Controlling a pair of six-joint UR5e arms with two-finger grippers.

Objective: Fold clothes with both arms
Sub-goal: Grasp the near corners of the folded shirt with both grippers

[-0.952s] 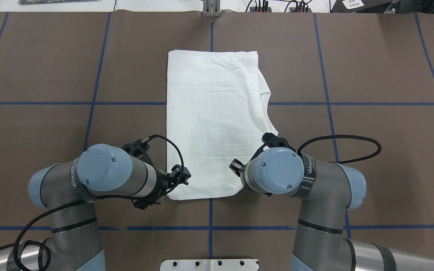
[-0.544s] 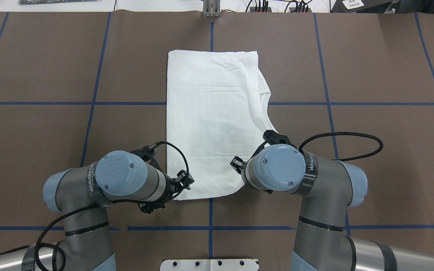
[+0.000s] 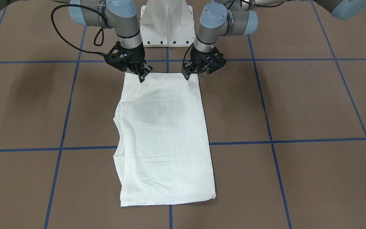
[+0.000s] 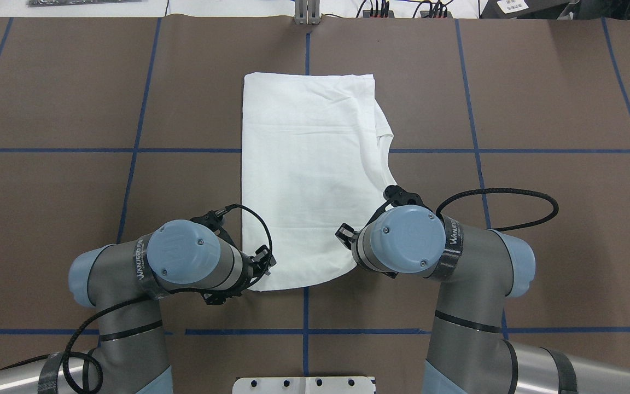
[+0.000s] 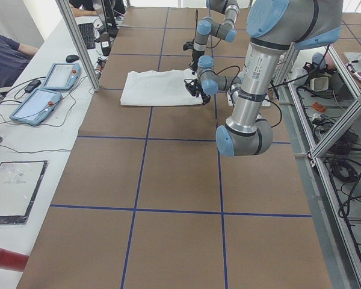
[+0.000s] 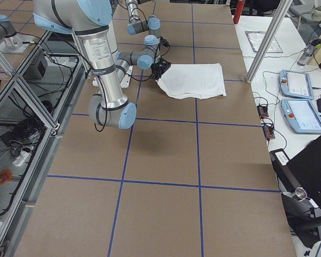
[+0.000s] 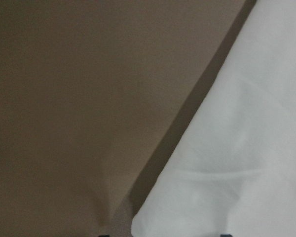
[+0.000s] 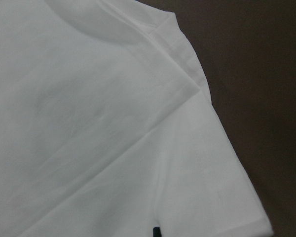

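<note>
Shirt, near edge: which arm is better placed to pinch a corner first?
Right, slightly. The right fingers are over the shirt just inside its corner; the left fingers sit at the hem, partly over table.

White shirt (image 4: pixel 307 175), left arm (image 4: pixel 184 260), right arm (image 4: pixel 408 246) at near corners

Overhead from behind, front opposite, sides from table (image 4: pixel 74 82) ends; wrist cameras close over shirt (image 8: pixel 89 123).
</note>
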